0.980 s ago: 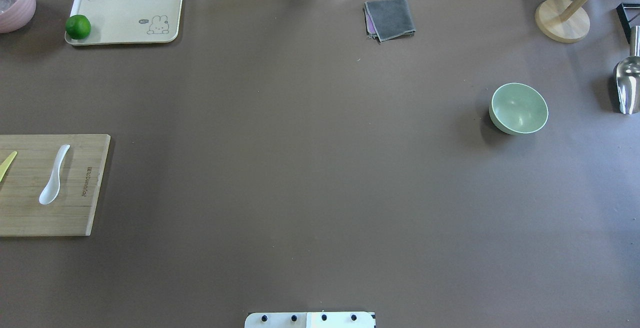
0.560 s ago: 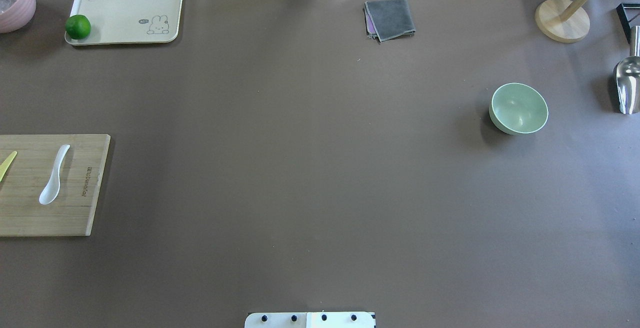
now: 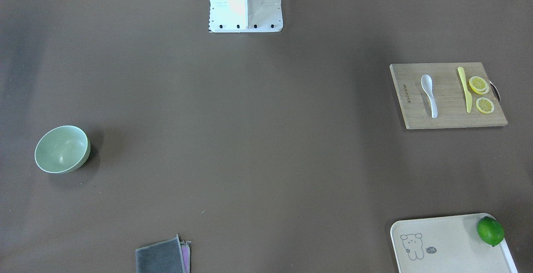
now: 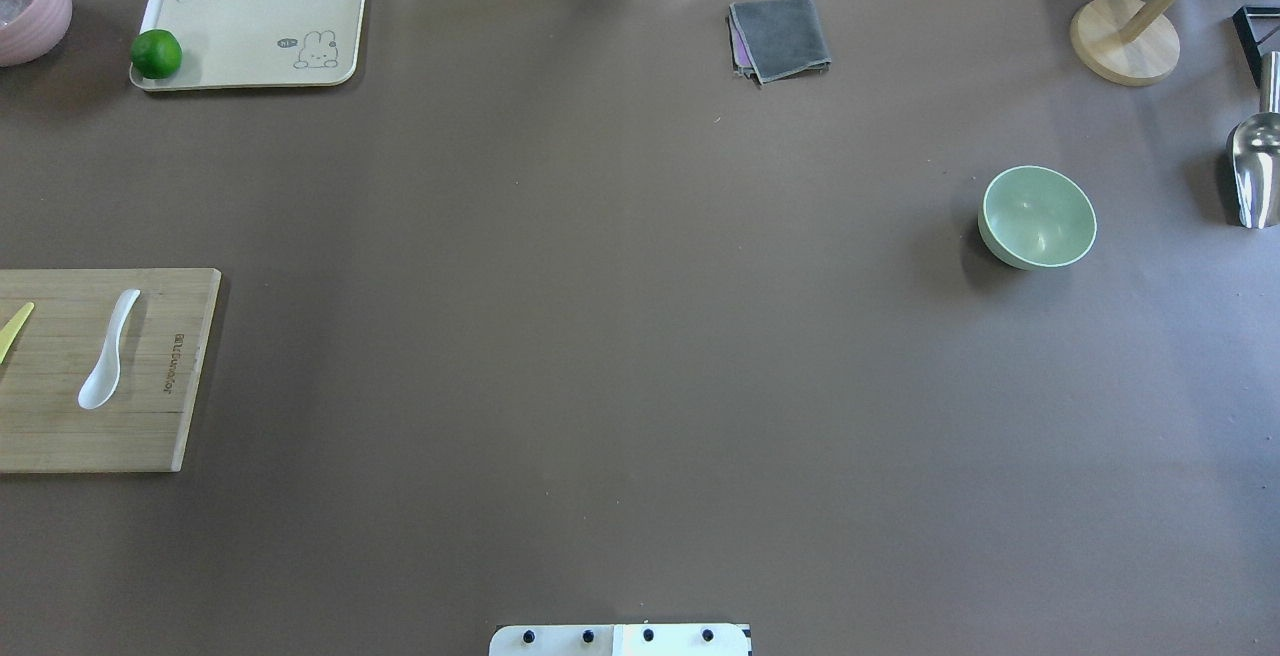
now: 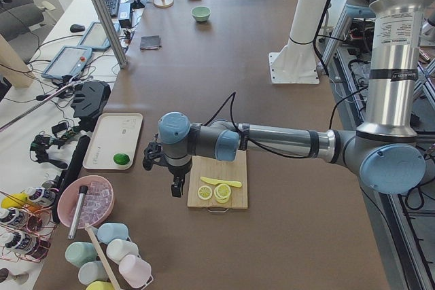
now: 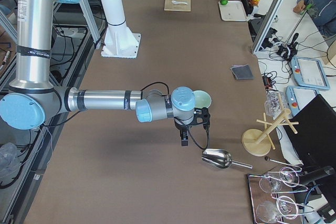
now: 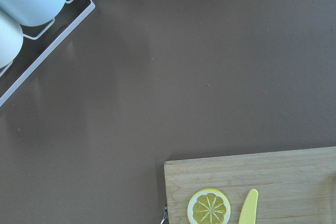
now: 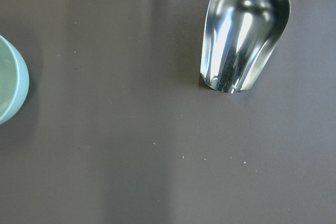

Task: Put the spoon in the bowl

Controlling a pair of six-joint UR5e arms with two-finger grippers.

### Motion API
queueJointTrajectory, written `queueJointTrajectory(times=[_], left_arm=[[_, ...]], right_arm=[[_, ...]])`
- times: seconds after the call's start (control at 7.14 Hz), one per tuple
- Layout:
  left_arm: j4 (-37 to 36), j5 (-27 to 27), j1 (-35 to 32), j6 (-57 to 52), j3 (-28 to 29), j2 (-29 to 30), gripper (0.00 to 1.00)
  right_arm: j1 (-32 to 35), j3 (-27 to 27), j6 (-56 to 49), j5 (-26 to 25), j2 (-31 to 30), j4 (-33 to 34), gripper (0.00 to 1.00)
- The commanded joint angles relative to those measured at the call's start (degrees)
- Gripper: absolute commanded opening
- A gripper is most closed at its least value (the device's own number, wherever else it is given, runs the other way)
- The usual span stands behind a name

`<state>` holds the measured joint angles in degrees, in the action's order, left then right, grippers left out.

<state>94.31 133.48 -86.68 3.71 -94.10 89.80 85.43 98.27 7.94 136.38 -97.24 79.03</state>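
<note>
Since the white soup spoon [image 4: 108, 351] lies on the bamboo cutting board [image 4: 60, 436], at the end away from the lemon slices [image 3: 479, 85] with the yellow plastic knife [image 3: 464, 90] between them, the left gripper [image 5: 178, 185] has to cross the board to reach it. It hangs just off the board's lemon-slice corner. A good pick, I judge, sets the fingers astride the short thick handle, clear of the knife, and grips firmly, as the glaze looks slippery. The mint-green bowl [image 4: 1037, 216] stands well apart from the board, so the carry is long. The right gripper [image 6: 185, 139] hangs far from the board too.

Both claws show only in the side views, so I cannot tell whether either is spread or closed. In the left side view the left arm [image 5: 272, 139] hides the spoon. The left wrist view catches only the board's corner, one slice, the knife tip and part of the cup rack.
</note>
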Motion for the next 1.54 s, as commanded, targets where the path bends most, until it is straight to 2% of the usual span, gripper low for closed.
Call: queueJointTrajectory(times=[0.0, 0.7, 1.12, 1.4], left_arm=[[0.0, -0.1, 0.0, 0.0, 0.0, -0.8, 0.98], [0.3, 0.4, -0.1, 0.7, 0.2, -1.5, 0.98], [1.2, 0.5, -0.1, 0.7, -0.8, -1.6, 0.98], [1.7, 0.6, 0.0, 0.5, -3.7, -2.7, 0.98]], right_arm=[[0.0, 0.3, 0.2, 0.3, 0.0, 0.0, 1.0], [0.0, 0.4, 0.1, 0.4, -0.1, -0.1, 1.0], [-0.1, 0.7, -0.2, 3.4, -0.4, -0.2, 1.0], [-0.6, 0.5, 0.6, 6.5, -0.1, -1.3, 1.0]])
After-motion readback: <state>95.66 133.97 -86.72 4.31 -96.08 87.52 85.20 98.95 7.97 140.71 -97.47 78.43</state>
